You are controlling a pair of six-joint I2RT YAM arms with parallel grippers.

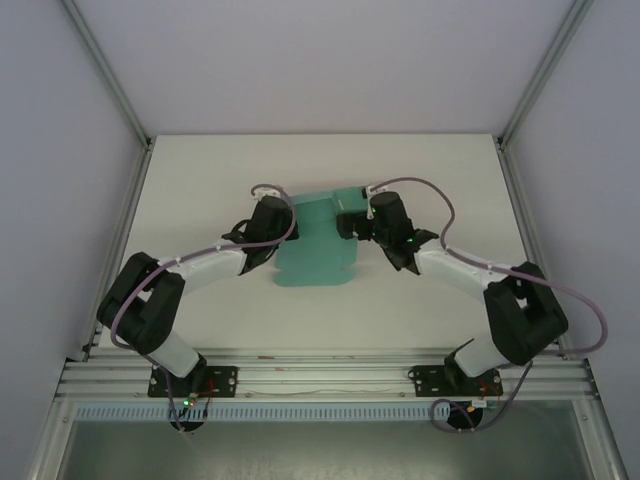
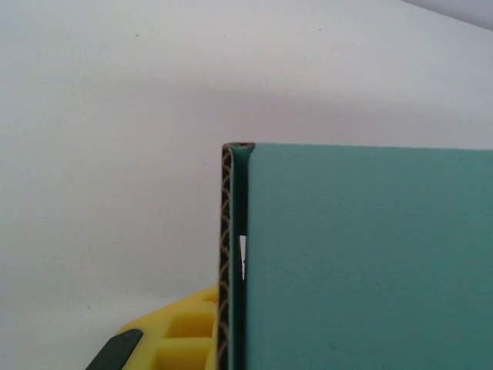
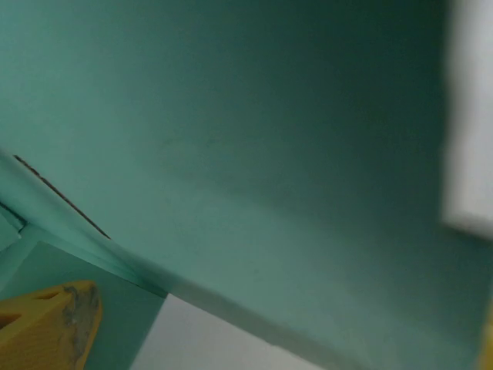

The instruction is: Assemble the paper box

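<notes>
Paper box: teal-green card [image 1: 315,248], partly folded. A flat panel lies on the counter, and a flap stands up at the box's 12 o'clock end.
Box position: around the middle of the white counter [image 1: 200,170], between the two end effectors.
Box surface: plain teal on every face that can be seen. The right wrist view shows a broad blurred panel [image 3: 231,116] with a fold line running across it.
Box edge: in the left wrist view a doubled-over wall [image 2: 370,262] stands upright, with brown fluting exposed down its cut edge.
Left end effector: at the box's 9 o'clock side [image 1: 280,240], closed tight and clamped on the folded wall. Its yellow finger [image 2: 181,335] lies right against the fluted edge.
Right end effector: at the box's 1 o'clock corner [image 1: 350,222], beside the raised flap. The fingers stand wide apart, with one yellow finger [image 3: 54,320] low at 8 o'clock under the card. I cannot tell whether it touches the card.
Arms: black and white, each trailing a lilac cable [image 1: 440,195]. Their bases are bolted to the metal rail [image 1: 320,378] at the counter's 6 o'clock edge.
</notes>
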